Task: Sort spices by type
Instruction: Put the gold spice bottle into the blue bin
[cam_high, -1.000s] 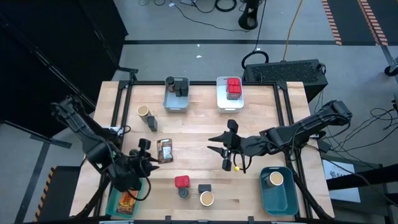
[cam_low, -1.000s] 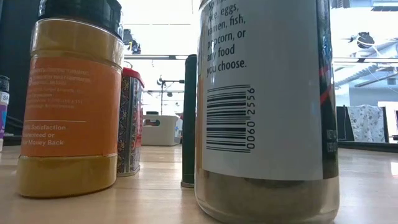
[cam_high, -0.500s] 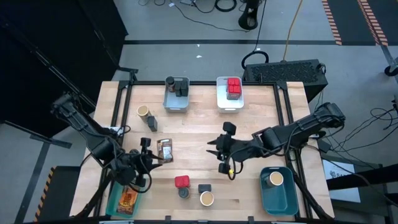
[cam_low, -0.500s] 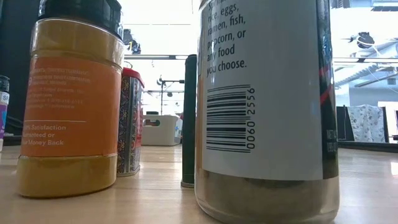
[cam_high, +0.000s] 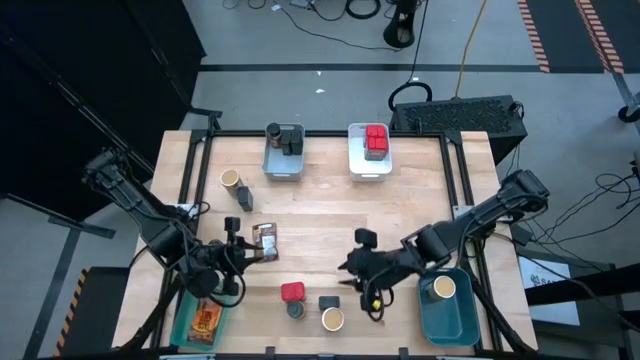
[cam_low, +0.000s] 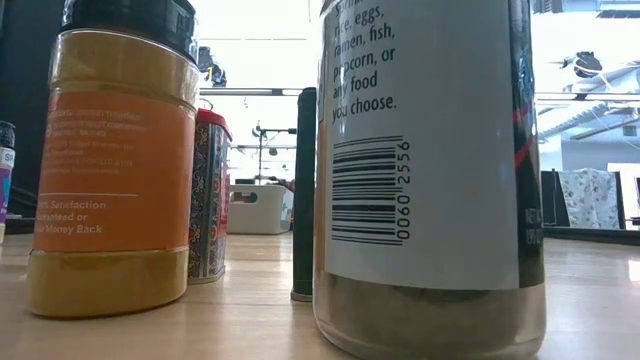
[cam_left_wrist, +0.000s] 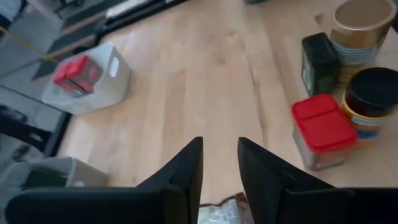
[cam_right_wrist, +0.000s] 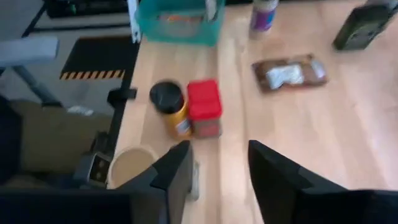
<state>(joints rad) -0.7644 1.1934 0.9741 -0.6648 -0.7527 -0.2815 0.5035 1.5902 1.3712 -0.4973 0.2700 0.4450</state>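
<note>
Hovering open – right gripper (cam_high: 358, 283) beside red tin (cam_high: 292, 292).

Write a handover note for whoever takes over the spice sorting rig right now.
Left gripper: jaws apart, empty, beside the loose packet at centre-left.
Right gripper: jaws open, empty, near the front cluster.
Done: red tins in the white bin; dark jars in the grey bin; one tan-topped jar in the blue bin; a packet in the teal bin.
Left: loose packet, red tin, dark jar, dark box, tan-topped jars at front and back left.
</note>
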